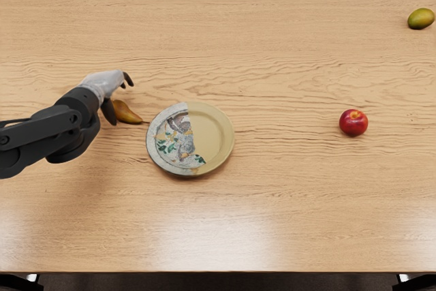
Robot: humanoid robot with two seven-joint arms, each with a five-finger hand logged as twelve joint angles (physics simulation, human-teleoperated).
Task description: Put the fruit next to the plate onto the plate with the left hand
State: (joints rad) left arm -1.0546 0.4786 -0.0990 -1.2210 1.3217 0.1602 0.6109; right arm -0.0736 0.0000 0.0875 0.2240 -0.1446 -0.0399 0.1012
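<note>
The fruit [129, 114], a brownish-orange, tapered piece that looks like a pear, lies on its side on the bench [272, 223], just beside the plate [219, 134] at about the plate's ten o'clock. A narrow strip of bare wood separates the two. Its pointed end faces the plate, and its other end is hidden under the left robot hand [105, 88]. The left arm comes in from the nine o'clock edge of the view, dark and jointed, and ends in a grey hand with dark fingertips. The robot hand sits over the fruit's outer end with its fingers loosely spread, not wrapped around anything. One dark fingertip [109, 112] points down right at the fruit's hidden end, but I cannot tell whether it touches. Another fingertip curls out at the hand's one o'clock, away from the fruit. The plate is round and yellowish, with a leafy pattern on its nine o'clock half, and nothing lies on it. A red apple [353, 122] sits well apart at the plate's three o'clock, and a green-yellow mango [421, 18] lies near the bench's far corner, at about two o'clock.
</note>
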